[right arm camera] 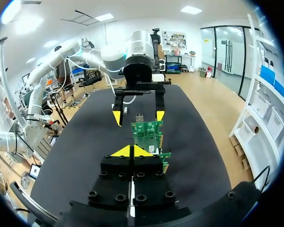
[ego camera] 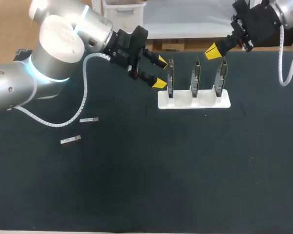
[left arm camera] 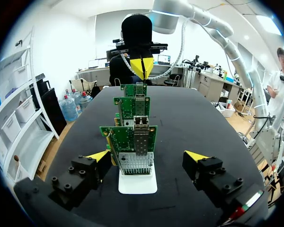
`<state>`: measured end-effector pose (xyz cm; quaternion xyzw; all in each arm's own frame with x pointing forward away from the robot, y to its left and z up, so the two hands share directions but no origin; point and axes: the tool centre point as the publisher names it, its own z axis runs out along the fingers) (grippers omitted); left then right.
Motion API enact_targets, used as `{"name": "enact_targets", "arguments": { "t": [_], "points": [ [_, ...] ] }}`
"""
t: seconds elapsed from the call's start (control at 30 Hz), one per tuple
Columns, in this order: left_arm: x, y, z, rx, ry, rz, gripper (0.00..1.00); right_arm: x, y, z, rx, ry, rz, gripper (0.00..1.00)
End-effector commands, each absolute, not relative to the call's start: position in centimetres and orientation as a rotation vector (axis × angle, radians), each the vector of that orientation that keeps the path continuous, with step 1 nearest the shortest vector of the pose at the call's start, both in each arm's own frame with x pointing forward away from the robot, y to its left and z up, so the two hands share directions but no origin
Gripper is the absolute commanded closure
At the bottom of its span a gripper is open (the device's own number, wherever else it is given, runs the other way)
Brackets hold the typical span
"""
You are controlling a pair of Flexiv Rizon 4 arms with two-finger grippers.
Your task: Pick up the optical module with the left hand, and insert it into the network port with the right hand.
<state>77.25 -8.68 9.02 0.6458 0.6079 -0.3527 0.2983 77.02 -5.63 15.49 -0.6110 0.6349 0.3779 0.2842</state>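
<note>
Left gripper [ego camera: 161, 73]: yellow tips spread wide, empty, just beside white block holder [ego camera: 205, 101] of three upright green boards [left arm camera: 128, 135] near worktop's far edge. Right gripper [ego camera: 213, 51]: tips pinched together, empty. Two slim metal optical modules [ego camera: 89, 120] lie flat toward left edge.

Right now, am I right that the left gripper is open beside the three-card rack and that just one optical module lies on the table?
Not quite: the head view shows two optical modules lying on the table, not one. The rest holds: the left gripper is open beside the three-card rack.
</note>
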Motion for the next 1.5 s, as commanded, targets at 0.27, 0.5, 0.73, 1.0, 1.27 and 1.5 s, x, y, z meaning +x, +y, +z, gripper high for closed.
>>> {"name": "enact_targets", "arguments": {
  "t": [0.27,0.5,0.73,1.0,1.27,1.5],
  "points": [
    [77.4,-8.8,9.1,1.720,1.618,-0.938,0.00,76.8,-5.7,15.2,-1.635,1.716,0.999,1.00],
    [77.4,-8.8,9.1,1.720,1.618,-0.938,0.00,77.1,-5.9,14.9,-1.585,1.778,1.020,0.00],
    [77.4,-8.8,9.1,1.720,1.618,-0.938,0.00,77.1,-5.9,14.9,-1.585,1.778,1.020,0.00],
    [77.4,-8.7,9.1,1.720,1.620,-0.936,0.00,77.1,-5.9,14.9,-1.585,1.778,1.020,0.00],
    [77.2,-8.4,9.4,1.729,1.603,-0.911,0.00,77.1,-5.9,14.9,-1.585,1.778,1.020,0.00],
    [76.9,-6.2,9.4,1.739,1.619,-0.835,0.00,77.1,-5.9,14.9,-1.585,1.778,1.020,0.00]
  ]
}}
